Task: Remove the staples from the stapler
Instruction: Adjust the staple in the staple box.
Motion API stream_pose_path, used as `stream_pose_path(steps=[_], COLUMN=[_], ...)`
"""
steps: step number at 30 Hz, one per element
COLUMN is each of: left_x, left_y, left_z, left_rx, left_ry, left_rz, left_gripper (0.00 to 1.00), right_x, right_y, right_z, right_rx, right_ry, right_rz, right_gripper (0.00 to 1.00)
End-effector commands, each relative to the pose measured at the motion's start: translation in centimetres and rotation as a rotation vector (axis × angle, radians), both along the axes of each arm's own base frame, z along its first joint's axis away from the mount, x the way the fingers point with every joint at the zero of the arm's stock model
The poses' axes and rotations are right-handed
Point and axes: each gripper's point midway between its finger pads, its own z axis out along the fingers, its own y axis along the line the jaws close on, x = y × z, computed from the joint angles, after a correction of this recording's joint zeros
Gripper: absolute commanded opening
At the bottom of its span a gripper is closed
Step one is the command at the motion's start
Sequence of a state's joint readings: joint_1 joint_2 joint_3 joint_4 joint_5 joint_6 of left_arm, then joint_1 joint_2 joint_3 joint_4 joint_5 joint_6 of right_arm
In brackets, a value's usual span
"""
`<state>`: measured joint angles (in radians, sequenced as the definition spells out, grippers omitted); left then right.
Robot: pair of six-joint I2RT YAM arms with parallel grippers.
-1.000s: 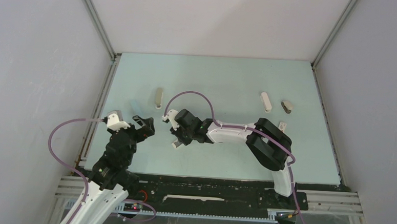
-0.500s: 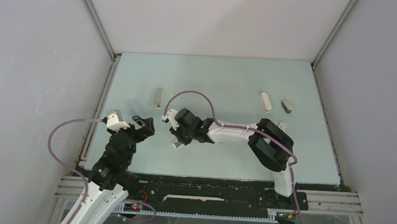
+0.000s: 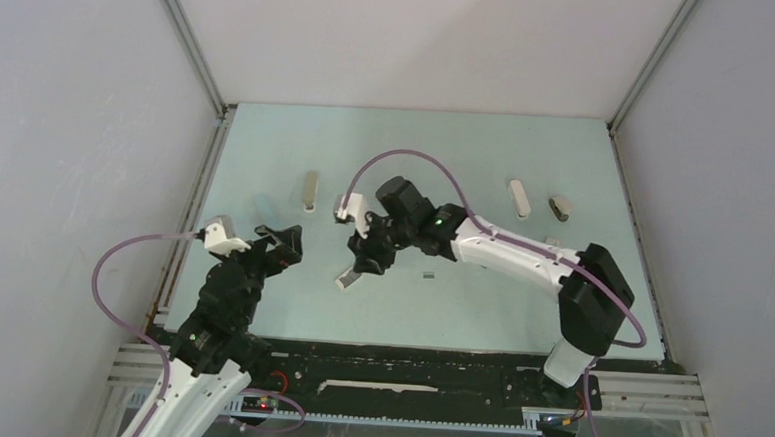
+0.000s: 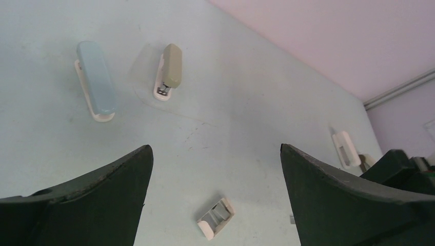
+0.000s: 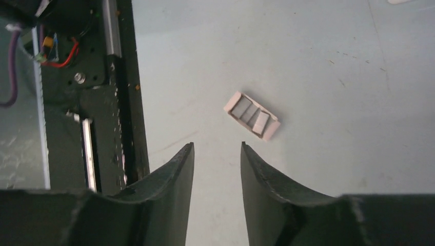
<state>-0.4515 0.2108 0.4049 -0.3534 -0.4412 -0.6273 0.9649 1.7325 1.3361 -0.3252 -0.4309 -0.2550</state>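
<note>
If it descended now, the empty, narrowly parted right gripper [image 5: 217, 146] could knock the small white rectangular box [image 5: 251, 115] skidding across the pale green surface [image 5: 333, 169]; the left gripper [image 4: 215, 148] gapes wide.

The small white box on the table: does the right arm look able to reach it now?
Probably yes. The right gripper hangs open, and the small white box lies just ahead of it, with only bare table between them. Nothing appears to block the way.

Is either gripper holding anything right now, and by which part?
Nothing is held. The left gripper and the right gripper are both open and empty.
</note>
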Motion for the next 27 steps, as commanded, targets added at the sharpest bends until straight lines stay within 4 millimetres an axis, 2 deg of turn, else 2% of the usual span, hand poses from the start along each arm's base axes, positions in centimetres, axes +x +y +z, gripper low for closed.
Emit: stream_pose_path(steps=[1,6,12,15,21,27], left_x=[0.3,0.7,1.1,1.4,1.8,2.3], left_y=[-1.2,-2.7,-4.6,-5.2,-6.0,-7.0], left_z=[2.1,2.4,2.4,2.2,1.9,1.8], left_rx=[-0.08,-0.112,-0.141,-0.158,-0.174,-0.189], left_ry=[-0.081,-0.088,-0.091,-0.092,-0.089,-0.081], left_rz=[-0.049,-0.11,-0.191,-0.212,-0.239,-0.272], left_gripper=[1.0,1.0,1.0,1.0,1.0,1.0], right_x=[-1.1,0.0,0.7,1.1,2.5,3.6], right_y=[-3.4,-7.4,-12.6,-14.9,-18.8,-20.8], right_z=[3.4,3.6,3.8,3.9,3.0,2.5], right_rx=[0.034,-0.02,0.035,0.081,0.121,0.175], right_ry=[0.004,-0.016,0.093,0.144,0.182,0.218], right_rz=[0.121,0.085,0.046,0.01,-0.127,-0.218], right_gripper=[0.5,0.65,0.75,0.75,0.77,0.78])
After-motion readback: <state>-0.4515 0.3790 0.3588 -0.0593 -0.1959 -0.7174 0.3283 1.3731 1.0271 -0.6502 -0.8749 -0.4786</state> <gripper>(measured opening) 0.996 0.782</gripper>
